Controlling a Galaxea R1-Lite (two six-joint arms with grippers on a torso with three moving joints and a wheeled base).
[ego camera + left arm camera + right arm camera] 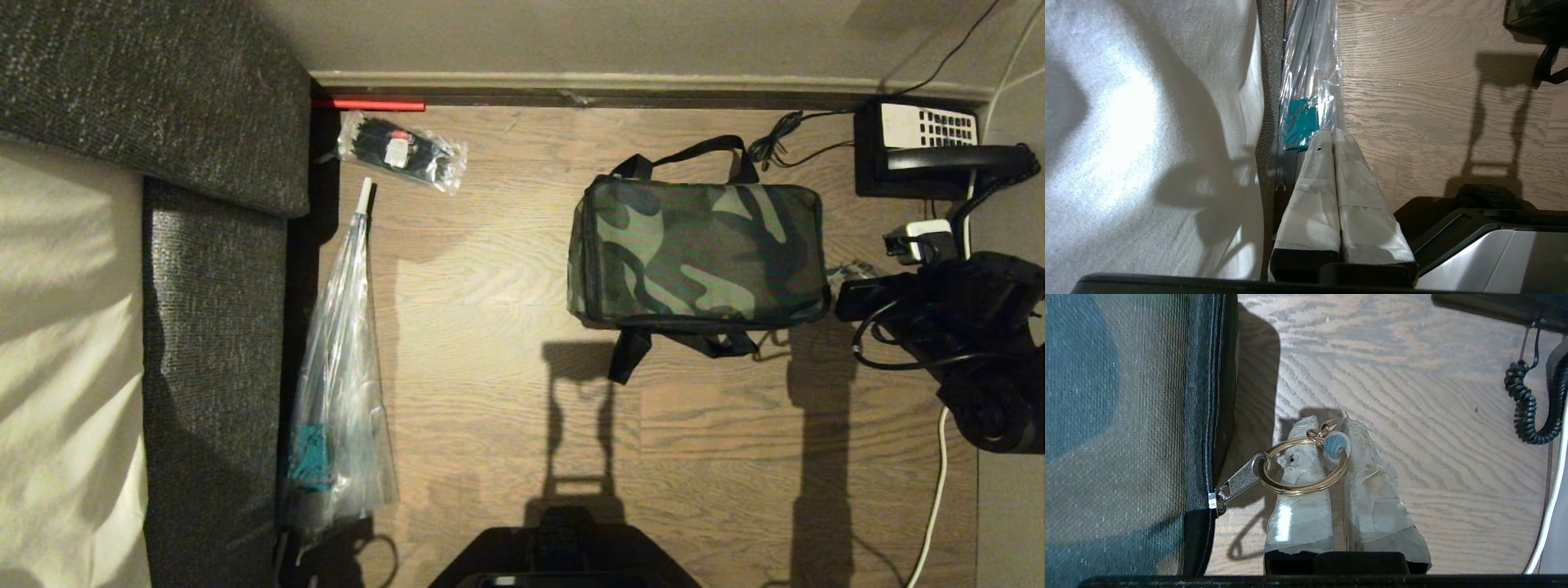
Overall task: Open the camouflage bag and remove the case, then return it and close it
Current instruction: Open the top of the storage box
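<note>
The camouflage bag (pixel 698 253) sits on the wooden floor (pixel 490 327), closed, its lid zipped down flat. Its long axis runs left to right across the head view, parallel to the wall's baseboard (pixel 620 82) behind it. One black carry handle (pixel 694 153) arches off the far long side toward the wall; a black strap (pixel 633 353) trails off the near long side.

At the bag's right-hand short end, the zip pull (pixel 1240 481) sticks out from the seam, carrying a gold ring (pixel 1304 465) with a light blue loop (pixel 1336 443). The right gripper (pixel 1331 428) is just beside that end of the bag, low over the floor, its taped fingers (pixel 1298 486) closed together. The ring lies across one finger, and the blue loop sits where the two tips meet; whether it is actually pinched there I cannot tell.

Beyond the right arm (pixel 955 318), against the wall, a black desk telephone (pixel 931 151) rests with its coiled cord (pixel 1525 404) hanging down.

Well to the left of the bag, a folded clear umbrella (pixel 343 384) lies along the edge of a grey sofa (pixel 196 245), with a small packet of black ties (pixel 404 151) near its tip.

The left gripper (pixel 1333 132) hangs over the umbrella beside the sofa, fingers pressed shut with nothing between them.
</note>
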